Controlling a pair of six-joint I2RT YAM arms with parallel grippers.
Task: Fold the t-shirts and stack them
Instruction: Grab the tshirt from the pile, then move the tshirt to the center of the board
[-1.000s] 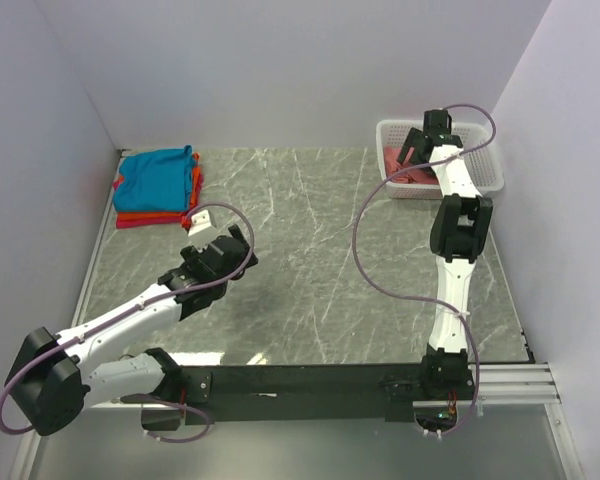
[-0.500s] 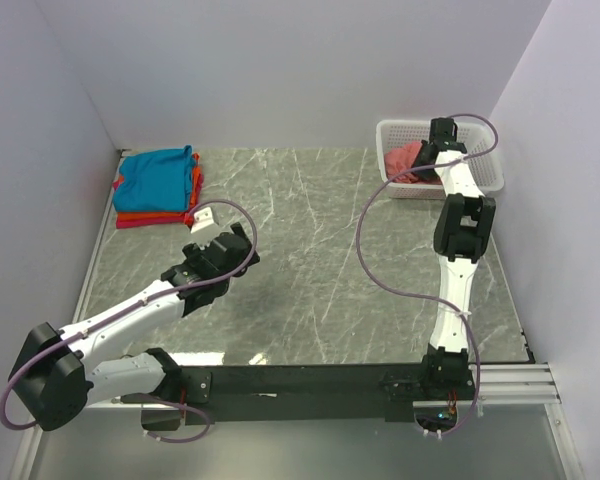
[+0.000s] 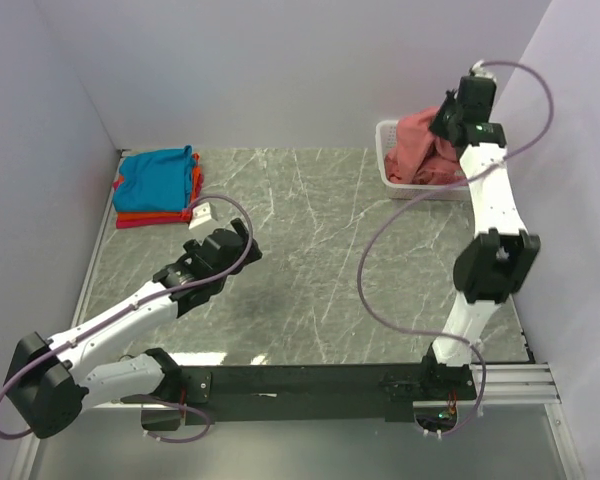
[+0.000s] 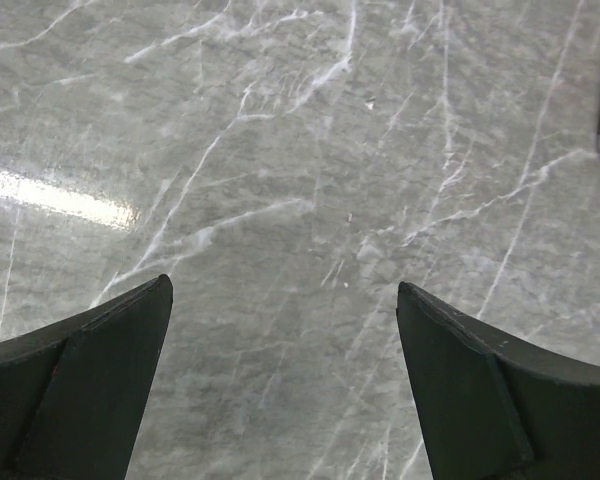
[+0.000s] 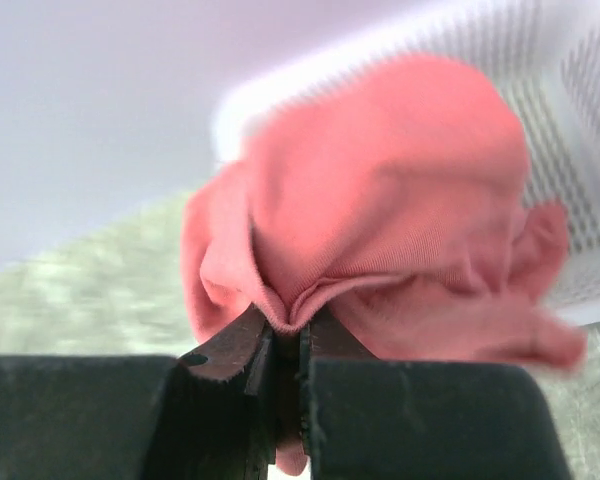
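Observation:
A salmon-pink t-shirt [image 3: 420,150] [image 5: 380,240] hangs bunched above the white basket [image 3: 389,140], lifted partly out of it. My right gripper [image 3: 452,120] [image 5: 298,325] is shut on a fold of this cloth, high over the basket. At the far left lies a folded stack: a teal-blue t-shirt [image 3: 155,175] on top, with orange [image 3: 194,184] and red [image 3: 145,221] edges showing under it. My left gripper [image 3: 212,222] [image 4: 285,300] hovers open over bare table, below and right of the stack, nothing between its fingers [image 4: 90,380].
The white mesh basket [image 5: 580,120] stands at the back right against the wall. Grey walls close the table on the left, back and right. Marble tabletop [image 3: 310,240] lies between the stack and the basket.
My right gripper closed on the salmon-pink t-shirt in the basket and rose, pulling the cloth up. The left arm shifted only slightly.

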